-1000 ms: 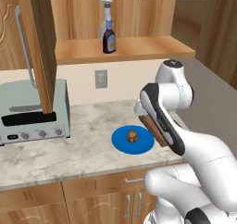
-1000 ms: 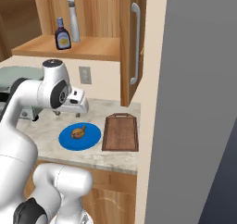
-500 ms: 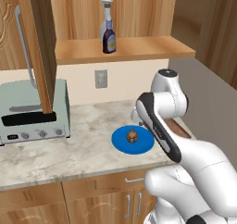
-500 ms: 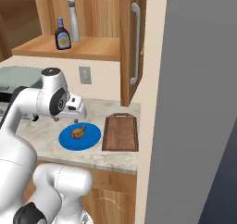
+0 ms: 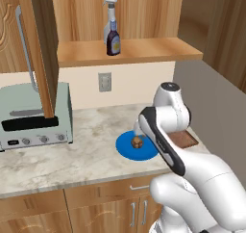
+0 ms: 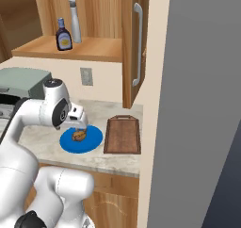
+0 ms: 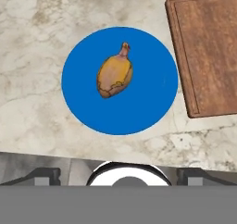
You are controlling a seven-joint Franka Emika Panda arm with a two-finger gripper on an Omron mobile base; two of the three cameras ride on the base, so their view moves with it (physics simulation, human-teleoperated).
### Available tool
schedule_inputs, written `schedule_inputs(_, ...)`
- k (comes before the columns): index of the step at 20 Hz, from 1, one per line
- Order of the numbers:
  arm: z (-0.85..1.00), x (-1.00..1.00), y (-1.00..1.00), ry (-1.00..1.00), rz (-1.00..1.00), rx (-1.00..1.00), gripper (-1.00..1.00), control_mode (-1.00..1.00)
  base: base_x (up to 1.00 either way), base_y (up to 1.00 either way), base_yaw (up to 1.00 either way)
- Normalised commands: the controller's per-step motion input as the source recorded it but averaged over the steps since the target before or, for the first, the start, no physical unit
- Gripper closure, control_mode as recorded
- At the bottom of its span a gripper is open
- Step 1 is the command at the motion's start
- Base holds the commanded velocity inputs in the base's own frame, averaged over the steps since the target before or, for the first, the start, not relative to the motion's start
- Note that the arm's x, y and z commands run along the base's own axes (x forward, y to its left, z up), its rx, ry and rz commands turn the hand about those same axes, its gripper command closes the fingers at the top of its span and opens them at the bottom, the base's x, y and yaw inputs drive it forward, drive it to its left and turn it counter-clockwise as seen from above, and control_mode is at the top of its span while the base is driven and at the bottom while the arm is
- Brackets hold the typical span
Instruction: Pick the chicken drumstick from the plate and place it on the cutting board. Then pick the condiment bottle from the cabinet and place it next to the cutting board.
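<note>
— On the plate?
— Brown drumstick (image 7: 115,76), smooth and egg-shaped, thin bone tip toward 12 o'clock in the hand view. Sits near the middle of the flat, round, bright blue plate (image 7: 148,102).
— Beside it?
— Dark wood cutting board (image 7: 210,52), rectangle with a raised rim, at 3 o'clock from the plate, close but not touching. Short handle tab at its top end. Nothing on it.
— Underneath?
— Pale marble counter (image 7: 32,102) with grey and tan swirls.
— And the gripper?
— Gripper (image 7: 118,174) hangs right over the plate, spread wide, holding nothing. Two small dark fingertips (image 7: 44,175) at 6 o'clock in the hand view, far apart.
— Up on the shelf?
— Small dark bottle (image 5: 113,43) with a pale label and narrow neck, standing upright on the light wood cabinet (image 5: 129,51) shelf. Taller grey spray bottle (image 5: 109,13) just behind it. Cabinet door (image 6: 135,43) with a long metal handle hangs open.
— At 9 o'clock on the counter?
— Boxy grey-green toaster oven (image 5: 33,116).
</note>
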Motion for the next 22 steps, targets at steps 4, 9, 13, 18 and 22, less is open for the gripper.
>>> schedule_inputs(4,-0.28,0.11,0.06,0.00,0.00,0.00,-1.00,-1.00,0.00,0.00,0.00)
schedule_inputs(9,-0.17,0.17,0.00,-0.05,0.00,0.00,-1.00,-1.00,0.00,0.00,0.00)
schedule_inputs(13,-0.13,0.24,0.01,-0.06,0.00,0.00,-1.00,-1.00,0.00,0.00,0.00)
schedule_inputs(18,-0.15,0.20,0.08,-0.02,0.00,0.00,-1.00,-1.00,0.00,0.00,0.00)
schedule_inputs(22,-0.13,0.16,0.08,0.00,0.00,0.00,-1.00,-1.00,0.00,0.00,0.00)
